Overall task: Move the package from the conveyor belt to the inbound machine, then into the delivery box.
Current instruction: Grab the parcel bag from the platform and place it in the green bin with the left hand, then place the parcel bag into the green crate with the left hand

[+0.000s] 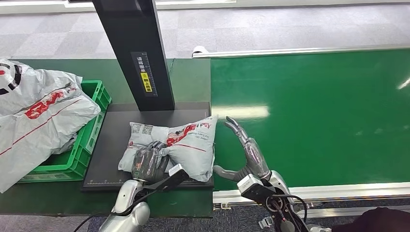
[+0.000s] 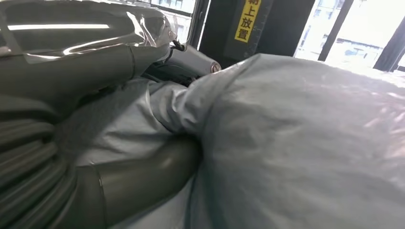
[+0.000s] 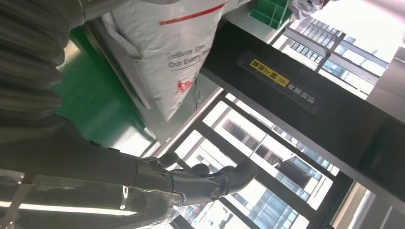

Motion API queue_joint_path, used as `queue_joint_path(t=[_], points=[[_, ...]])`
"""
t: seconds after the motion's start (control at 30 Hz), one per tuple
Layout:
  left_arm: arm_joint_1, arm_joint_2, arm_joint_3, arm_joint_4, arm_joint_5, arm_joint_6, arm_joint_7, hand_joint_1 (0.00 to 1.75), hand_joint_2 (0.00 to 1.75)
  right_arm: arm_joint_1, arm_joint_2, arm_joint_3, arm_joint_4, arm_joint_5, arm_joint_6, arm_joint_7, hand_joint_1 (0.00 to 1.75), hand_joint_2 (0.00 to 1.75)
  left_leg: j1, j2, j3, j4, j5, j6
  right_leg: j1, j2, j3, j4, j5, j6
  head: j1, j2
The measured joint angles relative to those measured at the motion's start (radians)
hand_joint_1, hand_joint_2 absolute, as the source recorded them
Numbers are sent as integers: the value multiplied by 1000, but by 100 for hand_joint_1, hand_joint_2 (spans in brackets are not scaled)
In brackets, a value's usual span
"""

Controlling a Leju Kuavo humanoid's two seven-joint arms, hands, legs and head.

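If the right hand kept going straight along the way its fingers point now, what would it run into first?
Probably nothing soon. The right hand is open over the green conveyor belt, fingers pointing up and away, just beside the package rather than at it. The black post lies further along, but depth is unclear.

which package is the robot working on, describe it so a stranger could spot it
Find the black post rising from the dark platform left of the green belt. The package lies flat at its foot, the left hand gripping it. Unlike the bags in the green crate, it lies alone.
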Motion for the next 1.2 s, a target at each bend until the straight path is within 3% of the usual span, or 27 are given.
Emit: queue_joint_path(t=[0.33, 0.5, 0.57, 0.7, 0.9, 1.2], points=[[55, -8, 38, -92, 220, 147, -229, 175, 175, 11, 7, -7, 0, -13, -1, 0, 0, 175, 0, 1, -4, 0, 0, 0, 0, 0, -4, 0, 0, 0, 0, 0], [91, -50, 109, -205, 251, 162, -484, 175, 175, 11, 8, -7, 0, -26, -4, 0, 0, 175, 0, 0, -9, 0, 0, 0, 0, 0, -8, 0, 0, 0, 0, 0], [103, -75, 154, -293, 202, 162, -538, 175, 175, 8, 11, -5, 2, -33, -4, 0, 0, 175, 0, 1, -9, 1, 0, 0, 0, 0, -9, 0, 0, 0, 0, 0], [105, -98, 227, -494, 66, 162, -554, 175, 175, -6, 13, 12, 13, -51, -6, 0, 0, 175, 0, 1, -10, 0, 0, 0, 0, 0, -10, 0, 0, 0, 0, 0], [76, -95, 316, -689, -75, 162, -555, 175, 175, -26, 15, 41, 30, -75, -16, 0, 0, 175, 1, 1, -11, 0, 0, -1, 1, 0, -11, 0, 0, 0, 0, 0], [25, -71, 422, -816, -166, 161, -556, 175, 175, -30, 11, 64, 41, -86, -25, 0, 0, 175, 1, 1, -11, 0, 0, -1, 1, 0, -11, 1, 0, 0, 0, 0]])
